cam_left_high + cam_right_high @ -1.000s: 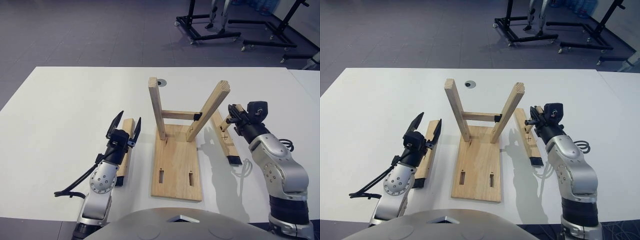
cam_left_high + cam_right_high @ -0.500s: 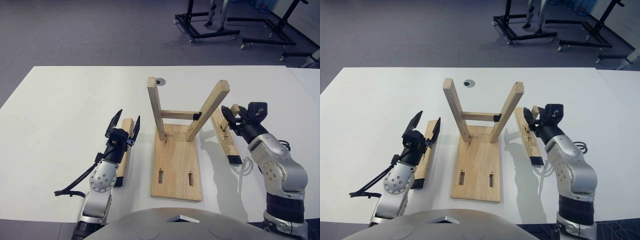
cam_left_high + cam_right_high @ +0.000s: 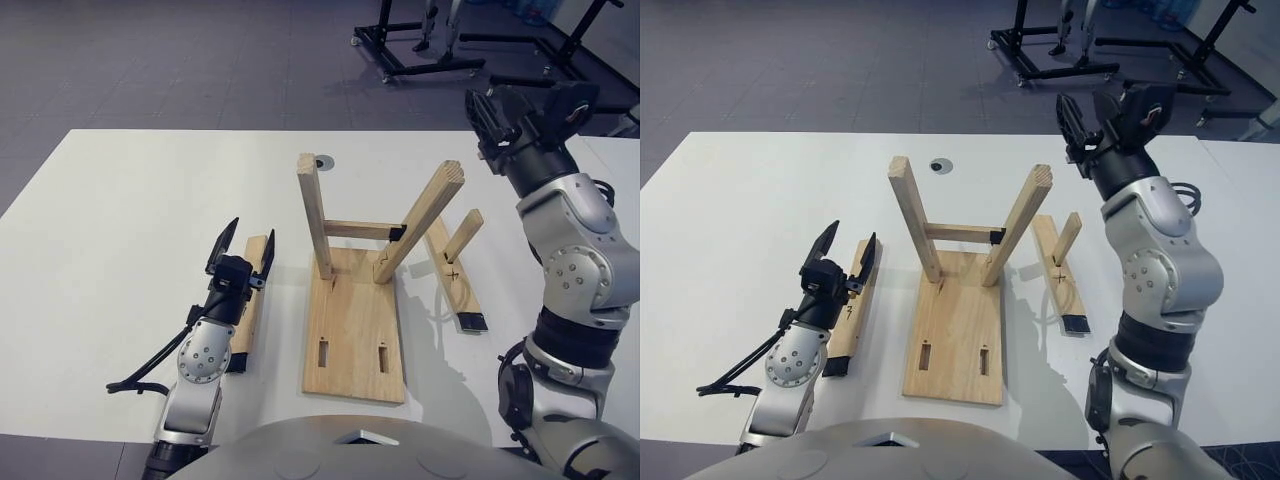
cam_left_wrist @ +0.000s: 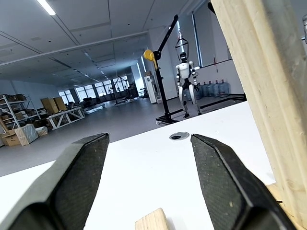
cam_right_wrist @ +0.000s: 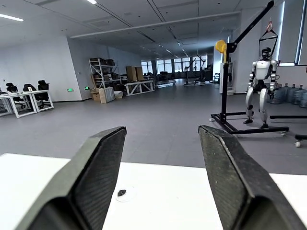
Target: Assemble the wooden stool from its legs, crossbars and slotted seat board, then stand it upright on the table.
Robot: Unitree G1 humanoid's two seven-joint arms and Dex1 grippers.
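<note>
seat board (image 3: pixel 355 330) lay flat on the white table (image 3: pixel 130 220), close to the middle of the near edge, its two empty slots at the near end. two legs (image 3: pixel 313 215) (image 3: pixel 420 225) stood up out of its far end, one upright and one leaning outward, joined by a crossbar (image 3: pixel 358 230). just right of the board lay another leg (image 3: pixel 455 290) with a black foot cap (image 3: pixel 472 322) pointing toward the near edge, and a short crossbar (image 3: pixel 463 235) stuck up from it at a slant. left of the board a loose leg (image 3: pixel 250 315) lay flat. left gripper (image 3: pixel 250 232) hung low over that leg's far end, fingers spread and holding nothing, the wood's tip showing between them in the wrist view. right gripper (image 3: pixel 1083 108) was held high in the air toward the far right corner, well apart from every part, fingers spread wide and empty. a small round hole (image 3: pixel 323 162) sat near the far edge.
</note>
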